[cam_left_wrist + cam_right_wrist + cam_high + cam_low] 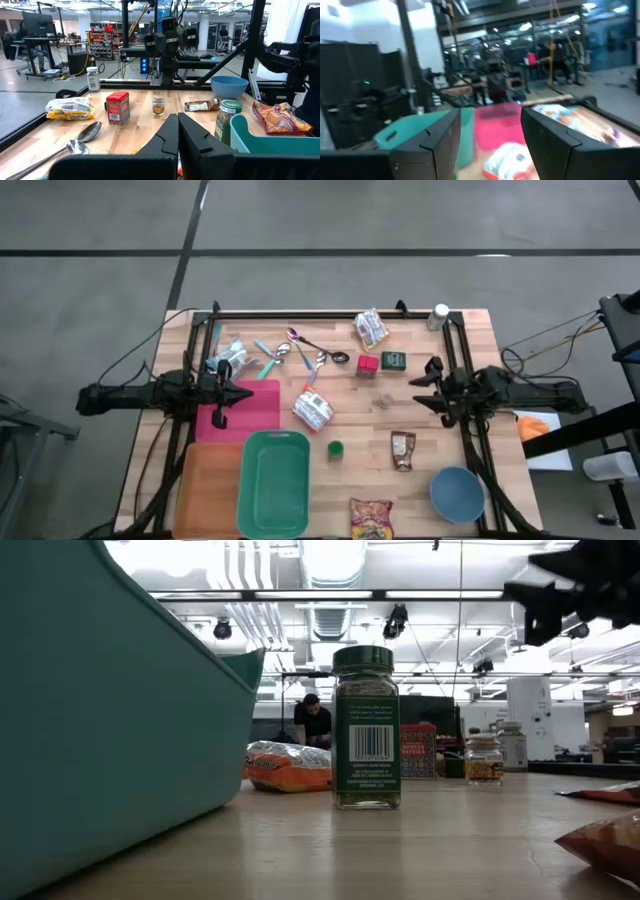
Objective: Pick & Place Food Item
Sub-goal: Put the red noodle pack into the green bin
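Observation:
Several food items lie on the wooden table: a white snack bag in the middle, a green-lidded spice jar standing upright, a brown packet, a chip bag at the near edge, a red tin and a small jar. My left gripper hovers shut above the pink mat at the table's left. My right gripper hovers open at the table's right, clear of the items, with nothing between its fingers.
A green bin and an orange tray sit at the near left. A blue bowl stands at the near right. Spoons and another bag lie toward the far edge, and a shaker jar stands at the far right corner.

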`<control>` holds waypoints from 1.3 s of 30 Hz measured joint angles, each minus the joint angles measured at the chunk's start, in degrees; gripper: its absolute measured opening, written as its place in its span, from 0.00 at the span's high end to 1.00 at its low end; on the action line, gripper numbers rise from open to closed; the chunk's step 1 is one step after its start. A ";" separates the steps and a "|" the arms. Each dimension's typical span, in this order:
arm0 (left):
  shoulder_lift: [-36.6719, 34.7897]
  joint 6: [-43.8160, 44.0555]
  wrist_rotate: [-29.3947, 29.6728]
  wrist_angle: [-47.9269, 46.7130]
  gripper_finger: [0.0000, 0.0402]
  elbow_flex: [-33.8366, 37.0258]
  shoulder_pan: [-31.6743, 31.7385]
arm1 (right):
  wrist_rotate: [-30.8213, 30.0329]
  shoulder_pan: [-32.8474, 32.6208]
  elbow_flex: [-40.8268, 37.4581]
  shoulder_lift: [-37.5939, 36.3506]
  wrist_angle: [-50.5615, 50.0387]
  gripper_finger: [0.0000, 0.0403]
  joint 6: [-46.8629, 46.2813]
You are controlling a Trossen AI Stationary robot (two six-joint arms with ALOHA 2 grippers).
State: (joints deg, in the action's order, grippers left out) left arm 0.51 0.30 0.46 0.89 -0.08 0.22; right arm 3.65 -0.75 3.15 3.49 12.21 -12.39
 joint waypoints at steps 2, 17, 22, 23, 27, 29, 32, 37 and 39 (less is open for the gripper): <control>0.00 0.00 0.01 0.00 1.00 0.00 0.01 | 0.88 0.00 1.98 0.00 0.00 0.49 0.26; 0.00 0.00 -0.01 0.02 1.00 0.00 -0.01 | -3.77 0.00 34.32 13.01 -22.46 0.49 10.62; 0.00 0.00 -0.01 0.02 1.00 0.00 0.01 | -3.79 0.00 38.41 19.63 -26.92 0.49 10.54; 0.00 0.00 0.00 0.01 1.00 0.00 0.00 | -3.77 0.00 38.47 20.96 -27.22 0.49 9.89; 0.00 0.00 -0.01 0.01 1.00 0.00 -0.01 | -3.48 -0.04 37.79 25.89 -27.39 0.49 7.80; 0.00 0.00 0.00 0.00 1.00 0.00 0.01 | -2.97 -0.13 37.42 27.95 -27.44 0.49 5.84; 0.00 0.00 -0.01 0.01 1.00 0.00 0.01 | 0.33 -0.13 37.01 30.55 -27.46 0.49 0.91; 0.00 0.00 -0.01 0.02 1.00 0.00 -0.01 | 2.25 -0.13 36.92 35.18 -26.90 0.49 -0.43; 0.00 0.00 -0.01 0.02 1.00 0.00 -0.01 | 2.26 -0.11 36.92 36.86 -26.02 0.49 -0.50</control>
State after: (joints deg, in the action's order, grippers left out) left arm 0.51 0.30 0.45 0.91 -0.08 0.22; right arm 5.91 -0.86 40.07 40.35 -13.80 -12.88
